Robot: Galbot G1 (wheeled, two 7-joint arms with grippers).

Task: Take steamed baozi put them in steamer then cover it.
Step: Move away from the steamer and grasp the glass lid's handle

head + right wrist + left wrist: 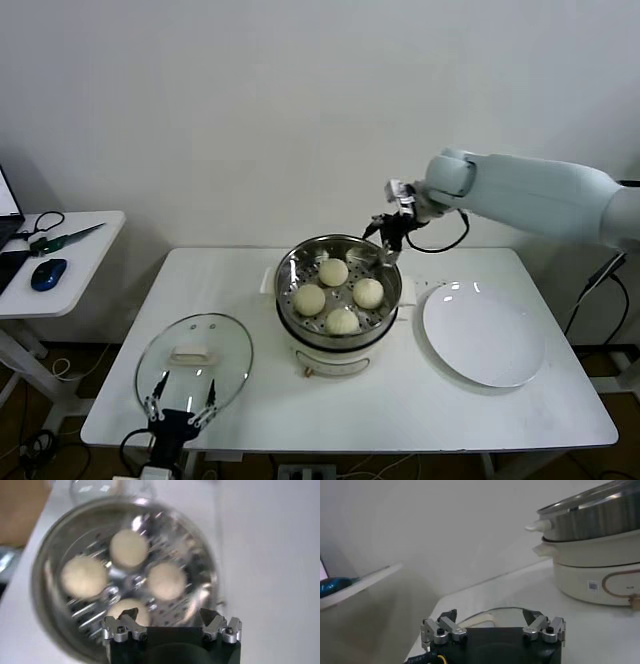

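From the head, four steamed baozi (340,294) sat in the steamer (338,300); my right gripper (389,236) hung spread and empty over its far rim; my left gripper (180,404) waited, fingers apart, by the glass lid (194,362); left wrist: the steamer's label was unreadable; right wrist: the baozi lay below my parted fingers (122,626).

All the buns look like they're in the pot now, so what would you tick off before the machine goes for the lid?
1. All four cream-white round dough buns sit in the shiny round steel steamer pot: ok.
2. Flat white plate holds no buns: ok.
3. Right end effector open and holding nothing, above the pot's far rim: ok.
4. Path over the pot free for the lid: not ok, the right arm hangs there.
5. Round glass lid with white handle lies flat on the white table, apart from the pot: ok.
6. Left end effector open by the lid's near edge: ok.
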